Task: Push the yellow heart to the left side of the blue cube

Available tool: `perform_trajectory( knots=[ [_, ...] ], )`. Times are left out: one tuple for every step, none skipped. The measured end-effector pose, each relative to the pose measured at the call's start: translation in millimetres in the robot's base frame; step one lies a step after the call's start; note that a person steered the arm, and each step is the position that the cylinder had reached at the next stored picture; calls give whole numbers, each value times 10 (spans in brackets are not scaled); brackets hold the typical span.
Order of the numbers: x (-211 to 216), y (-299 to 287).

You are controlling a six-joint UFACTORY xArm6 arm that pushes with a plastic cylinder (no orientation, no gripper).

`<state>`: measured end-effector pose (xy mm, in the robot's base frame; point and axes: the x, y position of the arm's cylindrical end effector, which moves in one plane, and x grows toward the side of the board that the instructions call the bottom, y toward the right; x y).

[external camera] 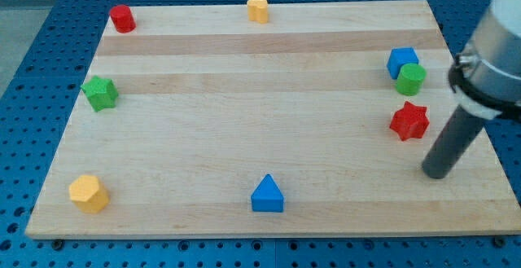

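The yellow heart sits at the view's top edge of the wooden board, near the middle. The blue cube is far off at the view's right, with a green cylinder touching its lower right side. My tip rests on the board at the lower right, just below and right of a red star. It touches no block and is far from the yellow heart.
A red cylinder is at the top left, a green star at the left, a yellow pentagon-like block at the bottom left, and a blue triangle at the bottom middle. The board lies on a blue perforated table.
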<state>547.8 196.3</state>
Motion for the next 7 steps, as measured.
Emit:
perform_trajectory(
  knots=[
    [-471, 14],
    [-806, 84],
    [-737, 94],
    [-532, -126],
    [-532, -444],
    [-608, -1227],
    [-1029, -1665]
  ],
)
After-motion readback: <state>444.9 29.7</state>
